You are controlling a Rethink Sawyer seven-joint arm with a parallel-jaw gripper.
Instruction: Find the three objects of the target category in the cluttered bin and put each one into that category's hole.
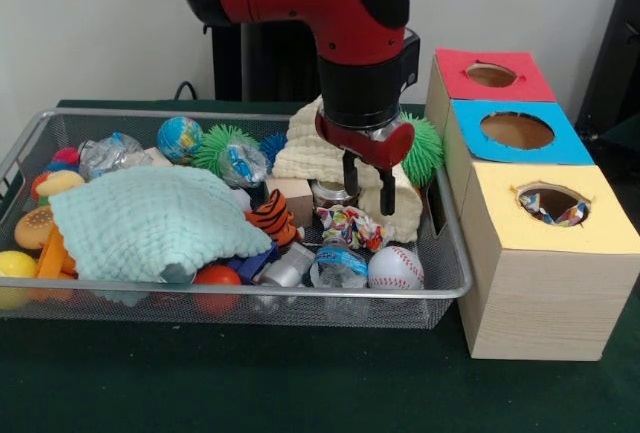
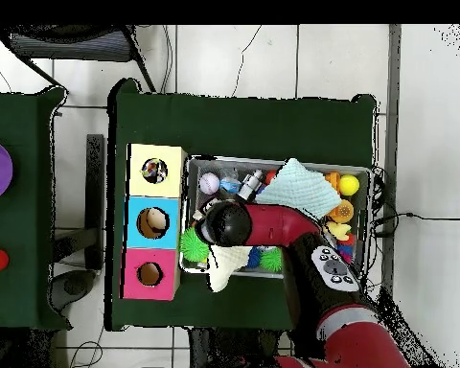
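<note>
The wire-mesh bin (image 1: pixel 455 278) holds mixed toys. One polka-dot fabric piece (image 1: pixel 350 225) lies crumpled near the bin's front right, between a tiger-striped toy (image 1: pixel 272 217) and a baseball (image 1: pixel 395 268). My gripper (image 1: pixel 367 188) hangs open and empty just above it, fingers pointing down in front of the cream waffle cloth (image 1: pixel 310 153). Another polka-dot piece (image 1: pixel 553 211) shows inside the round hole of the yellow-topped box (image 1: pixel 560 238); it also shows in the overhead view (image 2: pixel 155 172). In the overhead view the arm's wrist (image 2: pixel 224 225) covers the gripper. No third polka-dot piece shows.
A mint-green waffle cloth (image 1: pixel 150 223) covers the bin's left middle. Green spiky balls (image 1: pixel 225 143), a globe ball (image 1: pixel 180 138), crumpled plastic bottles (image 1: pixel 340 265) and bright toys fill the rest. The blue-topped box (image 1: pixel 515 131) and red-topped box (image 1: pixel 490 75) stand behind the yellow one.
</note>
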